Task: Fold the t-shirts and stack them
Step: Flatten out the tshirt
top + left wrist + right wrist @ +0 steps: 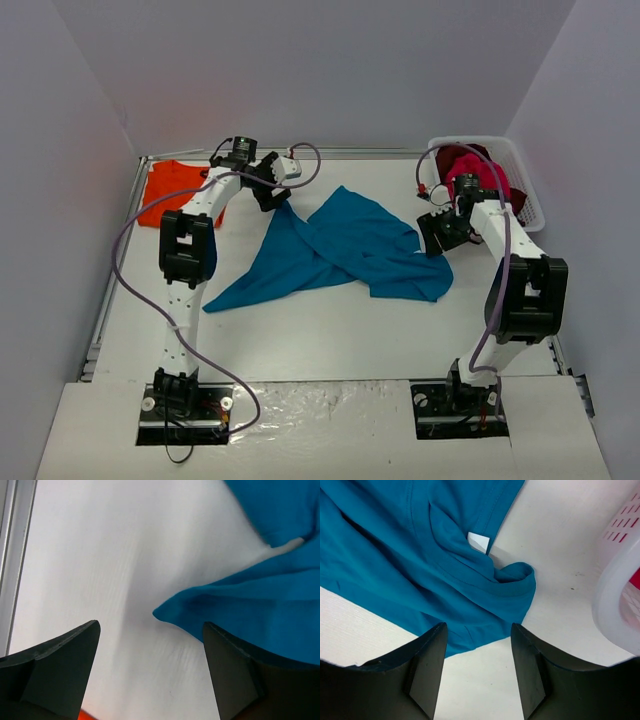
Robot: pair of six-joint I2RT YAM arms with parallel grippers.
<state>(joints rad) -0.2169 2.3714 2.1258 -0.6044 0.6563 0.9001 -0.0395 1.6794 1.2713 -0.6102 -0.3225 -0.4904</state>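
Observation:
A teal-blue t-shirt [340, 250] lies crumpled and spread across the middle of the table. My left gripper [271, 197] hovers at its far-left corner. In the left wrist view that gripper [150, 625] is open, with the teal cloth's tip [240, 615] just beyond its fingertips and bare table between them. My right gripper [438, 240] is at the shirt's right edge. It is open [478, 626] above the teal hem [470, 595], and holds nothing. An orange t-shirt [175, 190] lies flat at the back left. Magenta-pink [475, 182] and dark red [458, 155] t-shirts fill the basket.
The white slotted basket [527, 170] stands at the back right corner, close to my right arm, and its wall [620, 605] shows in the right wrist view. A white neck label [480, 541] shows on the teal shirt. Grey walls enclose the table on three sides.

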